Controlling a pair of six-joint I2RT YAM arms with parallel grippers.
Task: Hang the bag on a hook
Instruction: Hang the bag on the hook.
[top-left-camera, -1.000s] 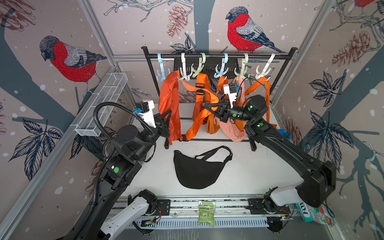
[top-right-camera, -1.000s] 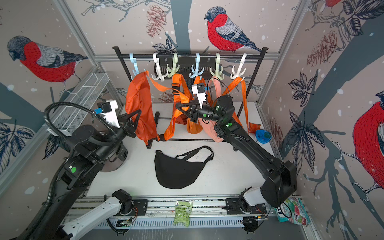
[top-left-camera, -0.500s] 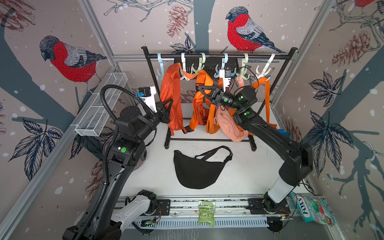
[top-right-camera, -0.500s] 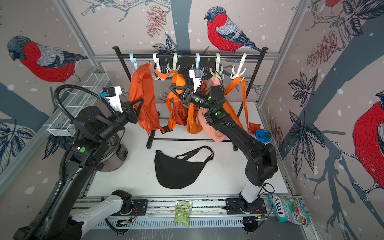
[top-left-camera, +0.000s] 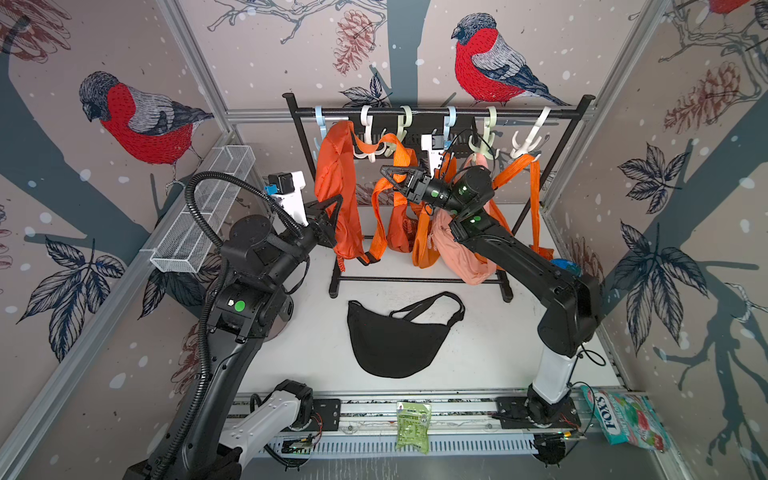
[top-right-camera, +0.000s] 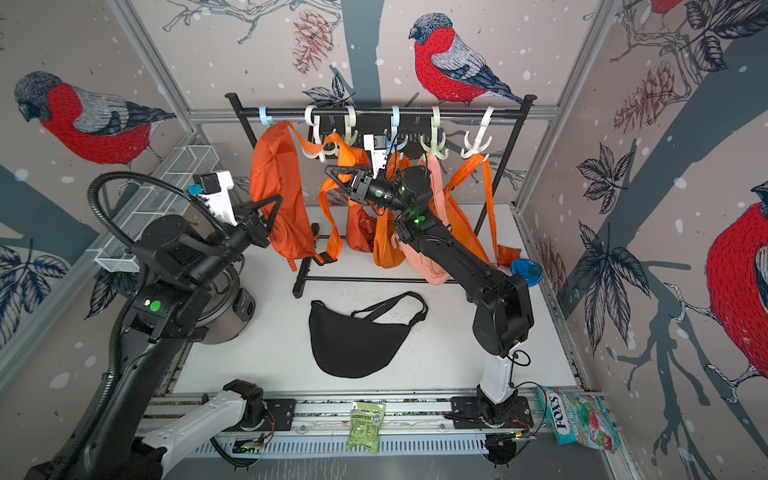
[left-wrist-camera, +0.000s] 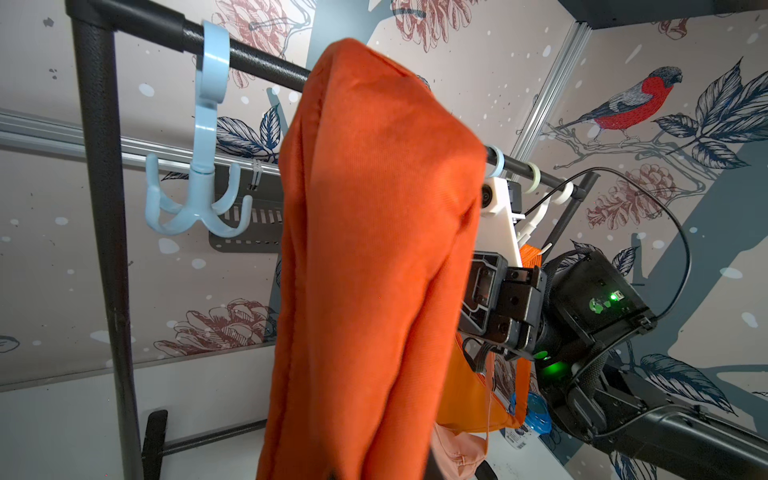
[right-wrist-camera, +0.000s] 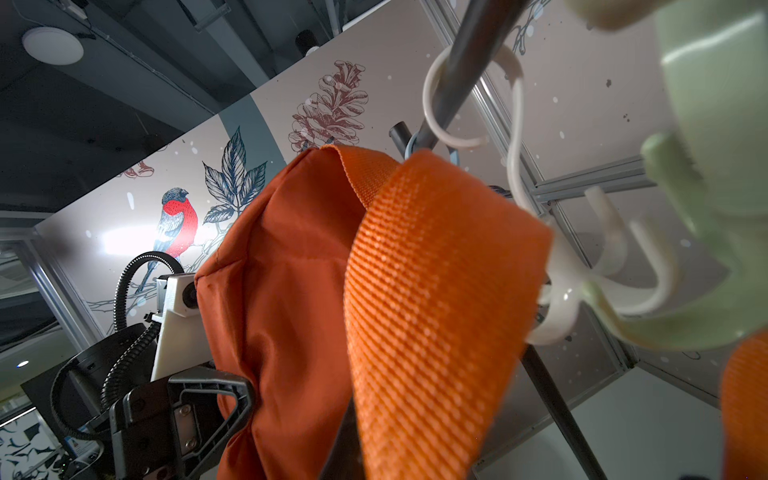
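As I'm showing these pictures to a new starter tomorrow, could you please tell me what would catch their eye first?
The orange bag held up at the left end of the rack stands out most, with the left hand gripping its body and the right hand gripping its strap by a white hook. Next comes the black bag, lying flat on the table in front of the rack.

Both top views: mounted high at the front, angled down and back toward the rack. Far off, whole cell, nearly identical framing.
Left wrist: close, roughly level, facing the orange bag.
Right wrist: very close, tilted up past the strap to the hooks.
Both wrist views share that bag.
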